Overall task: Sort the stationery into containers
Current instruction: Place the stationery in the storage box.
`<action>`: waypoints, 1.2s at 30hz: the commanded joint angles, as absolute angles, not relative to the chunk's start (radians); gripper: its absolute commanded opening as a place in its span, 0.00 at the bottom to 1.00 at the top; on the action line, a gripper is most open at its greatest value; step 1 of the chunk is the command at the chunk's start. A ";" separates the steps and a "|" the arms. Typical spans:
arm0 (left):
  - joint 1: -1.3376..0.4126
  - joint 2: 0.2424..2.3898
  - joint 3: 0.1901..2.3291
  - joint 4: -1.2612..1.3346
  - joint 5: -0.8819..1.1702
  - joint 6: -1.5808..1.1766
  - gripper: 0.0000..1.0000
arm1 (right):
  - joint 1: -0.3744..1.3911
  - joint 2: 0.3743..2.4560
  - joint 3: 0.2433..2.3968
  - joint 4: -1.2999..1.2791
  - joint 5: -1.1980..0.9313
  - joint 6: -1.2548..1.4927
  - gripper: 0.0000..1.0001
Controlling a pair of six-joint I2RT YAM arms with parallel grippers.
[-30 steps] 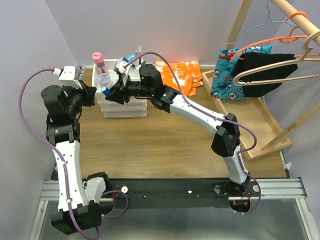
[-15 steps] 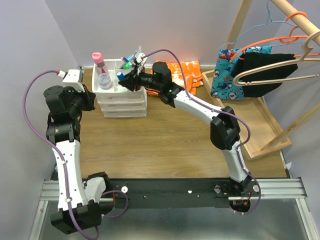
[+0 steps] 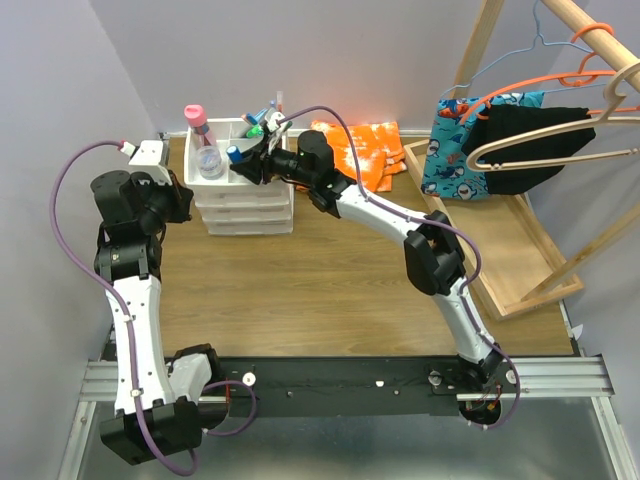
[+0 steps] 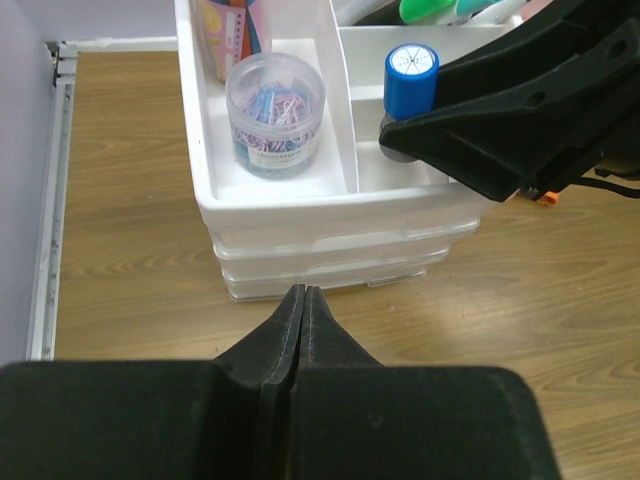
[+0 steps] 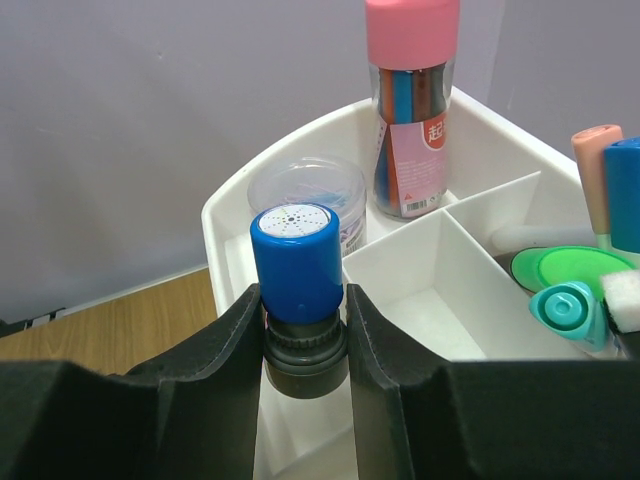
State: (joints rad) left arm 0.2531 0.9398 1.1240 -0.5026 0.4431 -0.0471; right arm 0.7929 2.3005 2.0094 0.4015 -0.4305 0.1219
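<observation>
Right gripper (image 5: 303,345): mine, clamped on the blue-capped tube (image 5: 297,262), one finger on each side of its dark body, cap up.
Tube: upright over the top tray of the white drawer unit (image 4: 330,215), at the compartment just across the divider from the clip jar (image 4: 275,115). I cannot tell whether its base touches the tray floor.
Left gripper (image 4: 301,300): mine, fingers pressed together and holding nothing, well above the wooden table (image 3: 330,290), facing the unit and apart from it.
Already in the tray: pink-capped bottle (image 5: 411,110) upright in a corner compartment; green-capped marker (image 5: 560,268) among pens in another.
Right of the unit: orange cloth (image 3: 365,150).
</observation>
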 commanded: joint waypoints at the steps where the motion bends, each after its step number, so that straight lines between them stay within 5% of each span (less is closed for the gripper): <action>1: 0.253 0.933 1.101 -0.489 0.465 -0.034 0.05 | 0.796 2.342 2.019 0.434 -0.399 0.135 0.20; 5: 0.253 0.939 1.094 -0.474 0.468 -0.043 0.05 | 0.796 2.336 1.997 0.434 -0.385 0.140 0.39; 10: 0.253 0.946 1.092 -0.459 0.469 -0.046 0.05 | 0.796 2.338 1.986 0.423 -0.377 0.130 0.47; 29: 0.258 0.953 1.092 -0.423 0.471 -0.061 0.07 | 0.796 2.269 1.959 0.400 -0.377 0.120 0.59; 33: 0.259 0.950 1.120 -0.434 0.449 -0.040 0.24 | 0.798 2.137 1.895 0.388 -0.385 0.115 0.62; 36: 0.259 0.940 1.137 -0.445 0.433 -0.018 0.63 | 0.804 2.057 1.815 0.364 -0.376 0.121 0.64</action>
State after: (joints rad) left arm 0.2543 0.9508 1.0893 -0.4511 0.4553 -0.0460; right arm 0.7986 2.2154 1.9026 0.3977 -0.4046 0.1280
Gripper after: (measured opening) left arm 0.373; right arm 0.619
